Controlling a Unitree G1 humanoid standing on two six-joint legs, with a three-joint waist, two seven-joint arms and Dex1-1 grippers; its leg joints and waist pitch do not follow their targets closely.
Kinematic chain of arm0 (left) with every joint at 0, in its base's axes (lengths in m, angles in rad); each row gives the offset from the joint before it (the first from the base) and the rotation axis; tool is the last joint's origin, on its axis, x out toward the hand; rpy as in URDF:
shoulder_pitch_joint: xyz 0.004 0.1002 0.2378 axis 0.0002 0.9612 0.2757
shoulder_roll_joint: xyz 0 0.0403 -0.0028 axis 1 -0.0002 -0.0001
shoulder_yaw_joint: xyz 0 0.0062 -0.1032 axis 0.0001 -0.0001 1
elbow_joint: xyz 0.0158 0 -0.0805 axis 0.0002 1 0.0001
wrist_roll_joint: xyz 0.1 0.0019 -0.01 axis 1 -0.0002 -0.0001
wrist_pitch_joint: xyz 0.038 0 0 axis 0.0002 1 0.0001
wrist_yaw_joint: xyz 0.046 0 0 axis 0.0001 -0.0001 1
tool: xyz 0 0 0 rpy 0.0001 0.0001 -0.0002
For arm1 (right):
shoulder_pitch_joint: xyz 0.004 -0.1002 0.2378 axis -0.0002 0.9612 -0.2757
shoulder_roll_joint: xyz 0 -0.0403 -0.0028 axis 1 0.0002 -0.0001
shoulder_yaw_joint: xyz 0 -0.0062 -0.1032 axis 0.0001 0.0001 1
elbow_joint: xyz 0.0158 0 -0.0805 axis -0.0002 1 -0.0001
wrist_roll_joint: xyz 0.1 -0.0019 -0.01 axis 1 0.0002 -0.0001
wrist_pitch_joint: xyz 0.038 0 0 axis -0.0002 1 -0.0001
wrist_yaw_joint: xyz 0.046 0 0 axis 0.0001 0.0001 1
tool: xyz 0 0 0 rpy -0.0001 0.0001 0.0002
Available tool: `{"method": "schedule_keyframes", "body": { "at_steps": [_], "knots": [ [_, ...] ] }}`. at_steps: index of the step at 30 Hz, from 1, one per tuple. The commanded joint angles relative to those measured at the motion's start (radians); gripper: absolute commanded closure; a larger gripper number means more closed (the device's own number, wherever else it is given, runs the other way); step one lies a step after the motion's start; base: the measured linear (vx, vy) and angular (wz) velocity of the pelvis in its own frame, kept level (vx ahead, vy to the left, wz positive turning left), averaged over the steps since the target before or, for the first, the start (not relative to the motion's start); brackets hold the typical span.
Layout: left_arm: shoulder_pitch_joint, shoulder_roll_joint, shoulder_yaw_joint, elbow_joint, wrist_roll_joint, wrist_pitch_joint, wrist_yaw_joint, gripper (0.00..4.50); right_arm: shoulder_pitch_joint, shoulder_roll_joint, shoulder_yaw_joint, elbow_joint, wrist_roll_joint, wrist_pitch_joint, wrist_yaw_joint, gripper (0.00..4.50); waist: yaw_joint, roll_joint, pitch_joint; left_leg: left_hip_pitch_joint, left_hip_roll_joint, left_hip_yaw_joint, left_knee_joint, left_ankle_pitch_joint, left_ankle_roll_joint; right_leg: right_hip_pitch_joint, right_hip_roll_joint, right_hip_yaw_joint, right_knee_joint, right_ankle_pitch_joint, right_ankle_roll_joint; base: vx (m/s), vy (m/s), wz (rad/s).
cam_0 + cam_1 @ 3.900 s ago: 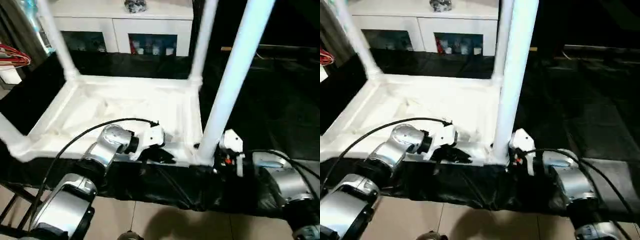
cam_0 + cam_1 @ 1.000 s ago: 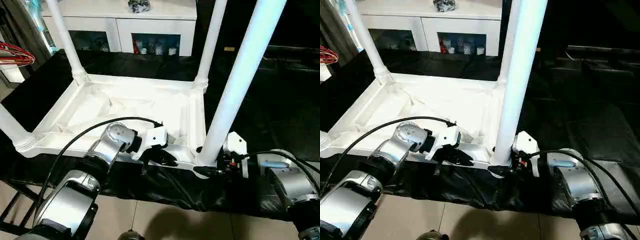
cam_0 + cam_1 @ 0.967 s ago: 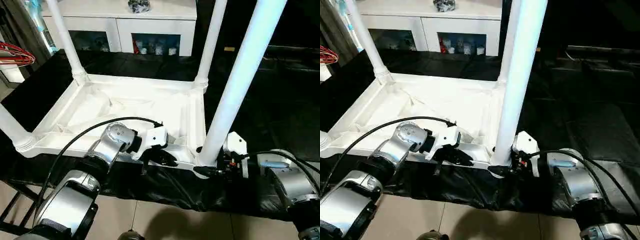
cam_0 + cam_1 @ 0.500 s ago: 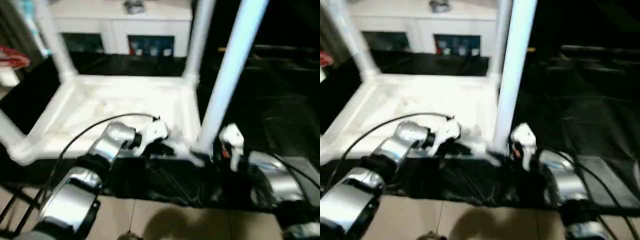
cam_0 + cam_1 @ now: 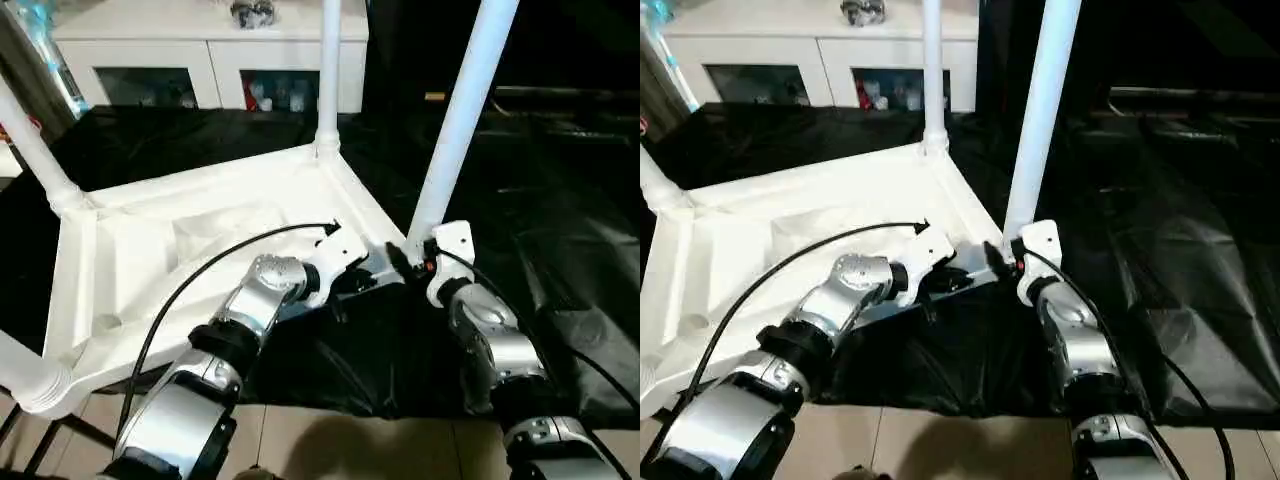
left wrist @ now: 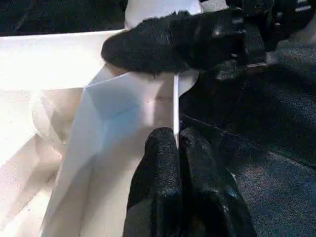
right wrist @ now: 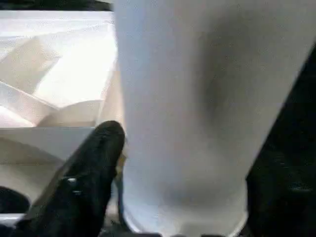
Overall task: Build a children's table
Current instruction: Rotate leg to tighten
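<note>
The children's table lies upside down on black cloth, its white ribbed tabletop [image 5: 130,260] turned at an angle. Legs stand in its corners: one at the back [image 5: 328,70], one at the left [image 5: 35,155], one at the near left [image 5: 22,378]. The fourth leg [image 5: 455,130] rises from the corner nearest my grippers. My left gripper [image 5: 352,282] is shut on the tabletop's thin rim [image 6: 175,106], its fingertips [image 6: 165,143] pinching that edge. My right gripper [image 5: 403,262] sits at the base of the fourth leg [image 7: 182,98], right beside the corner socket.
A white glass-door cabinet [image 5: 215,60] stands behind the cloth-covered surface. The tabletop's near-left corner [image 5: 45,385] hangs past the cloth's front edge, above the tiled floor [image 5: 330,445]. Black cloth [image 5: 560,250] spreads to the right.
The tabletop has swung round: the corner by my grippers has gone forward and away, and the near-left corner now overhangs the front edge. Both arms reach further forward. The camera also shifted.
</note>
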Motion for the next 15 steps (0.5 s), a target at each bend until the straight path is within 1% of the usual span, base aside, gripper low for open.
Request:
{"method": "schedule_keyframes", "body": {
  "at_steps": [1, 2, 3, 4, 6, 7, 9, 10, 11, 12, 13, 15],
  "knots": [
    [0.001, -0.042, -0.027, -0.058, -0.033, -0.054, -0.049, 4.50, 0.026, 0.038, 0.073, 0.017, 0.000, 0.036, 0.095, 0.76, -0.002, -0.010, -0.058, 0.007, 0.040, -0.019, -0.065, -0.285, 0.050, 0.049, -0.063, 0.038, -0.072, -0.271, -0.182, 0.000, 0.000, 0.00],
    [0.004, -0.030, -0.029, -0.068, -0.038, -0.061, -0.071, 4.50, 0.027, 0.023, 0.080, 0.014, -0.004, 0.031, 0.117, 0.67, -0.002, -0.014, -0.058, 0.007, 0.039, -0.018, -0.064, -0.278, 0.052, 0.049, -0.063, 0.038, -0.070, -0.264, -0.185, 0.000, 0.000, 0.00],
    [0.006, -0.018, -0.030, -0.074, -0.044, -0.062, -0.094, 4.50, 0.028, 0.008, 0.086, 0.012, -0.003, 0.029, 0.148, 0.64, -0.002, -0.016, -0.058, 0.005, 0.039, -0.018, -0.064, -0.274, 0.055, 0.051, -0.064, 0.038, -0.070, -0.263, -0.186, 0.000, 0.000, 0.00],
    [0.010, -0.011, -0.031, -0.084, -0.047, -0.057, -0.107, 4.50, 0.028, -0.002, 0.091, 0.014, -0.002, 0.025, 0.167, 0.64, -0.002, -0.014, -0.058, 0.004, 0.039, -0.017, -0.063, -0.265, 0.061, 0.052, -0.063, 0.037, -0.069, -0.259, -0.185, 0.000, 0.000, 0.00],
    [0.019, 0.023, -0.038, -0.098, -0.058, -0.085, -0.184, 4.50, 0.038, -0.048, 0.118, -0.010, 0.000, 0.008, 0.261, 0.64, 0.000, -0.006, -0.059, 0.005, 0.040, -0.016, -0.060, -0.256, 0.067, 0.050, -0.063, 0.037, -0.068, -0.242, -0.194, 0.000, 0.000, 0.00],
    [0.020, 0.041, -0.043, -0.098, -0.061, -0.100, -0.220, 4.50, 0.049, -0.075, 0.131, -0.038, 0.012, 0.007, 0.322, 0.64, 0.003, -0.008, -0.059, 0.006, 0.042, -0.013, -0.058, -0.246, 0.073, 0.050, -0.061, 0.038, -0.066, -0.220, -0.199, 0.000, 0.000, 0.00],
    [0.020, 0.056, -0.046, -0.096, -0.064, -0.110, -0.249, 4.50, 0.060, -0.095, 0.142, -0.063, 0.022, 0.007, 0.373, 0.64, 0.006, -0.008, -0.060, 0.004, 0.043, -0.013, -0.057, -0.243, 0.083, 0.052, -0.060, 0.037, -0.062, -0.195, -0.206, 0.000, 0.000, 0.00],
    [0.019, 0.068, -0.048, -0.094, -0.066, -0.121, -0.274, 4.50, 0.071, -0.113, 0.152, -0.086, 0.026, 0.004, 0.416, 0.64, 0.006, -0.008, -0.060, 0.004, 0.044, -0.013, -0.057, -0.247, 0.084, 0.051, -0.060, 0.036, -0.062, -0.199, -0.212, 0.000, 0.000, 0.00],
    [0.016, 0.084, -0.050, -0.091, -0.068, -0.127, -0.303, 4.50, 0.087, -0.138, 0.168, -0.120, 0.036, 0.003, 0.480, 0.64, 0.007, -0.011, -0.058, 0.003, 0.043, -0.013, -0.057, -0.256, 0.083, 0.052, -0.061, 0.035, -0.064, -0.216, -0.211, 0.000, 0.000, 0.00],
    [0.014, 0.095, -0.051, -0.089, -0.069, -0.130, -0.322, 4.50, 0.098, -0.154, 0.177, -0.141, 0.042, 0.003, 0.523, 0.64, 0.010, -0.010, -0.057, 0.006, 0.045, -0.013, -0.058, -0.263, 0.085, 0.050, -0.061, 0.036, -0.066, -0.237, -0.206, 0.000, 0.000, 0.00],
    [0.011, 0.104, -0.052, -0.087, -0.070, -0.135, -0.340, 4.50, 0.109, -0.170, 0.186, -0.163, 0.051, 0.004, 0.566, 0.64, 0.011, -0.009, -0.057, 0.005, 0.045, -0.012, -0.058, -0.265, 0.085, 0.050, -0.061, 0.037, -0.066, -0.241, -0.205, 0.000, 0.000, 0.00],
    [0.009, 0.112, -0.052, -0.086, -0.072, -0.138, -0.355, 4.50, 0.117, -0.182, 0.192, -0.180, 0.058, 0.005, 0.604, 0.64, 0.015, -0.010, -0.056, 0.006, 0.047, -0.013, -0.059, -0.272, 0.084, 0.049, -0.062, 0.037, -0.068, -0.259, -0.203, 0.000, 0.000, 0.00]
  ]
}}
